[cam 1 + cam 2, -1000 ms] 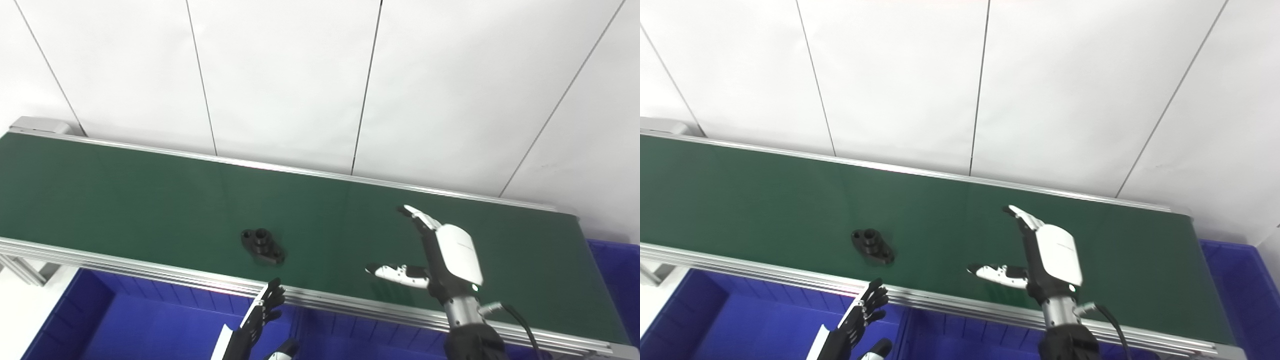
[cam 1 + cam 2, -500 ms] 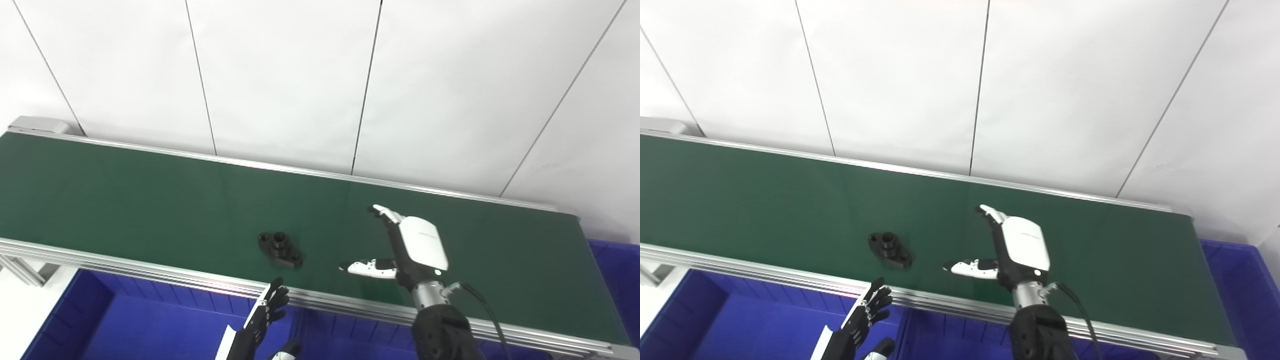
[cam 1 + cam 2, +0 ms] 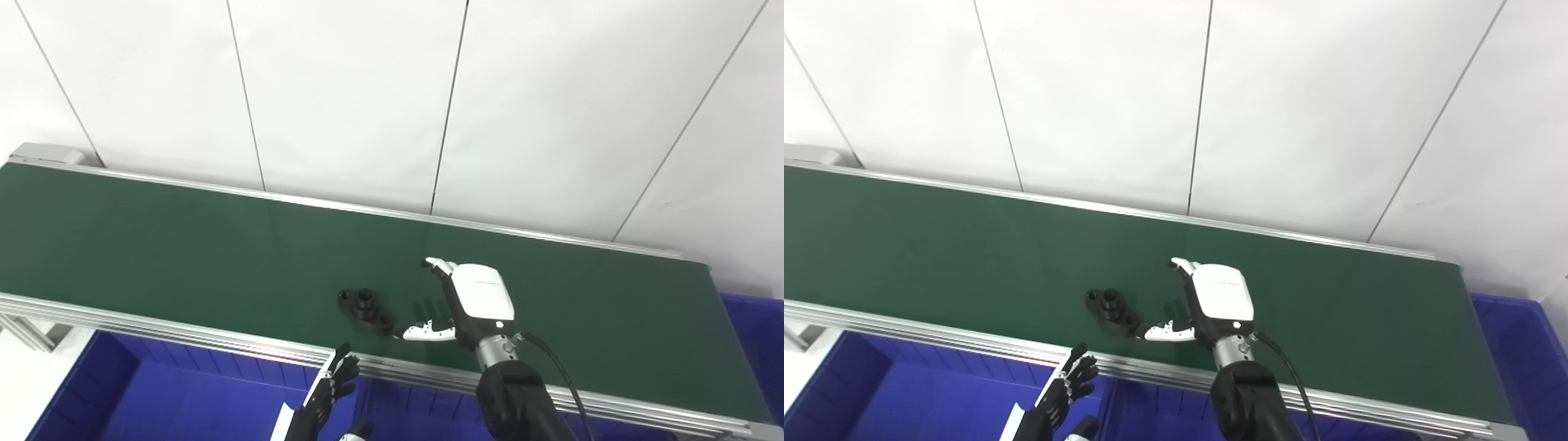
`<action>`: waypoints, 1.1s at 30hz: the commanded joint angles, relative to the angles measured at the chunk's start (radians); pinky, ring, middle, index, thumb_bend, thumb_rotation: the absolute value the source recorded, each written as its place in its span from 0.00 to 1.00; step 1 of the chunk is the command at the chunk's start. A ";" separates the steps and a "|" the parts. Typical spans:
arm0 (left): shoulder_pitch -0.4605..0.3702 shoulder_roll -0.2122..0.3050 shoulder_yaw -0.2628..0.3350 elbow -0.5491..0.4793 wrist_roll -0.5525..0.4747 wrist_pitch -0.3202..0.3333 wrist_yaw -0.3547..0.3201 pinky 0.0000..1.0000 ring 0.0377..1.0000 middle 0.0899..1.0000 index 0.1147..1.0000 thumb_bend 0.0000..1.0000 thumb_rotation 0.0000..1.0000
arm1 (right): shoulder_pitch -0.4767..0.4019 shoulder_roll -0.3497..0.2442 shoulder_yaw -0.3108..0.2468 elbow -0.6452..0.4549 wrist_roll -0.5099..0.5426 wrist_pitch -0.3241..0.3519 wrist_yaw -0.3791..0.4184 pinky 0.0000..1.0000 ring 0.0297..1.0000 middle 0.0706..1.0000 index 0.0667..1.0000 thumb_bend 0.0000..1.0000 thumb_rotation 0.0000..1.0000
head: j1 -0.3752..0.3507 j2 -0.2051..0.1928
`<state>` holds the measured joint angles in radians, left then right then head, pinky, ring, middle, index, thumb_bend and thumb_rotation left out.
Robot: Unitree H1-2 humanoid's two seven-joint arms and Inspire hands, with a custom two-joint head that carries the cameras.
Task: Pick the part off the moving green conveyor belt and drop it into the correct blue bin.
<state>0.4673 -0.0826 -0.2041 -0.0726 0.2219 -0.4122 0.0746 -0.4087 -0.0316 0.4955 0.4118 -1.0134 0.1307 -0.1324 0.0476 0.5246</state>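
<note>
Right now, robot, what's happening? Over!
Right hand open, beside black part. Left hand open, waiting low. Part on green belt, nothing blocking.

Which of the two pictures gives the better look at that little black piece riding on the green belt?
The left eye view, slightly: the black part lies nearer the picture's middle, its holes plain. The right eye view shows the same part, with the right hand's thumb tip reaching its edge.

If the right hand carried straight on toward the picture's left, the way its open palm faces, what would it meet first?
Most likely the black part on the green belt. The right hand is open, its thumb tip nearly at the part's near end; contact is unclear.
</note>
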 commanded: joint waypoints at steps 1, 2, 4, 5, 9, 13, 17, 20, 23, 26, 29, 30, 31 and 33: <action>0.007 -0.011 -0.012 -0.040 -0.001 -0.034 0.006 0.84 0.88 0.90 0.94 0.51 0.72 | -0.046 0.024 0.009 -0.010 -0.006 0.024 -0.020 0.75 0.75 0.77 0.80 0.96 0.54 | 0.001 0.002; 0.009 -0.012 -0.013 -0.043 -0.003 -0.032 0.005 0.84 0.88 0.90 0.94 0.51 0.72 | -0.047 0.027 0.013 -0.004 -0.002 0.026 -0.019 0.75 0.75 0.77 0.80 0.96 0.53 | 0.001 0.002; 0.014 -0.013 -0.015 -0.049 -0.003 -0.029 0.003 0.85 0.88 0.90 0.95 0.50 0.72 | -0.048 0.035 0.020 0.006 0.002 0.031 -0.018 0.75 0.75 0.77 0.80 0.96 0.53 | 0.004 0.007; 0.016 -0.013 -0.016 -0.052 -0.002 -0.027 0.003 0.85 0.88 0.90 0.95 0.50 0.71 | -0.049 0.040 0.025 0.014 0.002 0.033 -0.021 0.75 0.75 0.77 0.80 0.96 0.53 | 0.004 0.007; 0.023 -0.015 -0.022 -0.063 0.000 -0.020 0.002 0.85 0.88 0.90 0.95 0.48 0.71 | -0.058 0.060 0.039 0.064 0.012 0.017 -0.047 0.73 0.73 0.74 0.79 0.96 0.54 | 0.011 0.013; 0.026 -0.015 -0.029 -0.069 0.003 -0.021 0.002 0.85 0.88 0.90 0.95 0.47 0.70 | -0.064 0.071 0.049 0.115 0.032 0.003 -0.068 0.70 0.68 0.70 0.76 0.96 0.54 | 0.020 0.020; 0.032 -0.015 -0.034 -0.078 0.004 -0.017 0.002 0.84 0.88 0.89 0.94 0.48 0.69 | -0.070 0.080 0.071 0.179 0.050 -0.011 -0.085 0.61 0.59 0.63 0.72 0.93 0.50 | 0.024 0.027; 0.038 -0.016 -0.036 -0.089 0.006 -0.007 0.003 0.84 0.87 0.89 0.94 0.50 0.70 | -0.077 0.080 0.100 0.235 0.041 -0.012 -0.116 0.48 0.47 0.53 0.67 0.87 0.44 | 0.024 0.035; 0.040 -0.015 -0.037 -0.094 0.003 -0.004 0.003 0.84 0.87 0.89 0.94 0.51 0.69 | -0.084 0.074 0.130 0.305 0.027 -0.008 -0.163 0.29 0.27 0.31 0.42 0.68 0.30 | 0.024 0.037; 0.041 -0.012 -0.035 -0.098 0.004 -0.002 0.002 0.84 0.87 0.89 0.94 0.51 0.69 | -0.095 0.064 0.156 0.369 0.030 0.004 -0.192 0.19 0.19 0.23 0.32 0.58 0.24 | 0.021 0.041; 0.040 -0.009 -0.034 -0.099 0.004 -0.001 0.001 0.83 0.87 0.89 0.94 0.50 0.68 | -0.095 0.057 0.154 0.391 0.056 0.007 -0.213 0.18 0.19 0.23 0.41 0.52 0.17 | 0.016 0.044; 0.040 -0.008 -0.033 -0.099 0.004 -0.002 0.000 0.83 0.87 0.89 0.94 0.50 0.68 | -0.095 0.054 0.153 0.394 0.063 0.006 -0.217 0.19 0.20 0.24 0.44 0.51 0.16 | 0.016 0.044; 0.039 -0.006 -0.033 -0.098 0.002 -0.002 -0.001 0.83 0.87 0.89 0.94 0.50 0.67 | -0.094 0.052 0.152 0.392 0.072 0.006 -0.222 0.19 0.20 0.25 0.44 0.51 0.16 | 0.012 0.045; 0.036 -0.004 -0.031 -0.097 0.002 -0.002 -0.001 0.83 0.86 0.89 0.94 0.49 0.67 | -0.095 0.048 0.155 0.391 0.082 0.008 -0.228 0.19 0.20 0.25 0.44 0.51 0.15 | 0.009 0.046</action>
<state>0.5025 -0.0861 -0.2342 -0.1311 0.2216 -0.4043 0.0738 -0.5321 0.0219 0.6282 0.7600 -0.9241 0.1392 -0.4054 0.0598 0.5691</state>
